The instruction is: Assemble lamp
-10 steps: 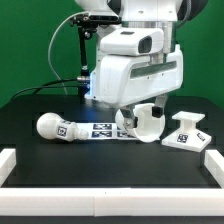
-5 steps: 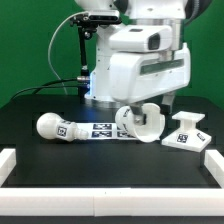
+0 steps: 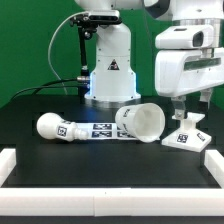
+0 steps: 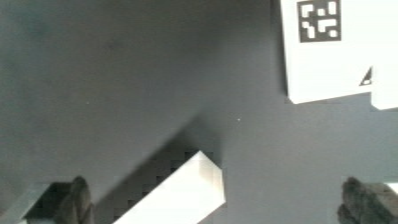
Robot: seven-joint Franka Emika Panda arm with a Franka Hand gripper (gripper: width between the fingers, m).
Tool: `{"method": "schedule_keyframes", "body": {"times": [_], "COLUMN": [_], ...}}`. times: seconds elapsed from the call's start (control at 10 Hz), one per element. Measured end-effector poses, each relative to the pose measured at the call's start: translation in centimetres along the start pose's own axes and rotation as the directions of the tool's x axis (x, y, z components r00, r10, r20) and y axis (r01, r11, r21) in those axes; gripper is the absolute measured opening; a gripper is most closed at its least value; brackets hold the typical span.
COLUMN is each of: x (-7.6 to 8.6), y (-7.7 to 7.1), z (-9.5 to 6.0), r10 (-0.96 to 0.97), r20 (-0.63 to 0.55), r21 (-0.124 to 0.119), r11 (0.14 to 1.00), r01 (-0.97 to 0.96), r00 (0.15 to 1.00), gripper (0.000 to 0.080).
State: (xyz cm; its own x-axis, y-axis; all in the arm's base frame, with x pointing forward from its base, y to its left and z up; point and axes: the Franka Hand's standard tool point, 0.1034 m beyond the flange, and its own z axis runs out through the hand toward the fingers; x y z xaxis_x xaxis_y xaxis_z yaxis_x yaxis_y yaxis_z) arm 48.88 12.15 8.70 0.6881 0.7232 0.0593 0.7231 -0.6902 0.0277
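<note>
Three lamp parts lie apart, from the exterior view's left: one bulb (image 3: 55,127) beside the one marker board (image 3: 100,130); one shade (image 3: 141,121) on its side; one base (image 3: 187,133) upright. My gripper (image 3: 188,108) has moved from over the shade to near the base, jaws spread and empty. Judgement: base is the next pick; nothing is joined yet.

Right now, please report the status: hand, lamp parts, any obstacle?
Hand open, empty, near base. Shade on its side, bulb lying apart. Nothing between hand and base.
</note>
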Motion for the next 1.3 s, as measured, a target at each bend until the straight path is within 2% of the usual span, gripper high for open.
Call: {"method": "schedule_keyframes", "body": {"times": [0.2,0.4,0.6,1.0,1.2,1.3], "x": [0.0,-0.5,-2.0,-2.0,-2.6,-3.2], "y": [-0.4,-3.7,-6.8,-6.8,-8.5,-8.7], "z": [-0.1,-1.2,-1.3,-1.1,0.0,0.6], "r10": [-0.005,-0.064,-0.113,-0.114,-0.198,-0.230], "r20": [0.002,0.006,-0.017,-0.016,-0.046,-0.060], "r21": [-0.002,-0.004,-0.018,-0.016,-0.029,-0.032], "r11": [1.000,0.998,0.994,0.993,0.980,0.973], "r01": [0.005,0.064,0.112,0.113,0.197,0.229], "r00": [1.000,0.998,0.994,0.993,0.979,0.971], "gripper": [0.0700,0.0700,0.0700,0.0700,0.0700,0.0700]}}
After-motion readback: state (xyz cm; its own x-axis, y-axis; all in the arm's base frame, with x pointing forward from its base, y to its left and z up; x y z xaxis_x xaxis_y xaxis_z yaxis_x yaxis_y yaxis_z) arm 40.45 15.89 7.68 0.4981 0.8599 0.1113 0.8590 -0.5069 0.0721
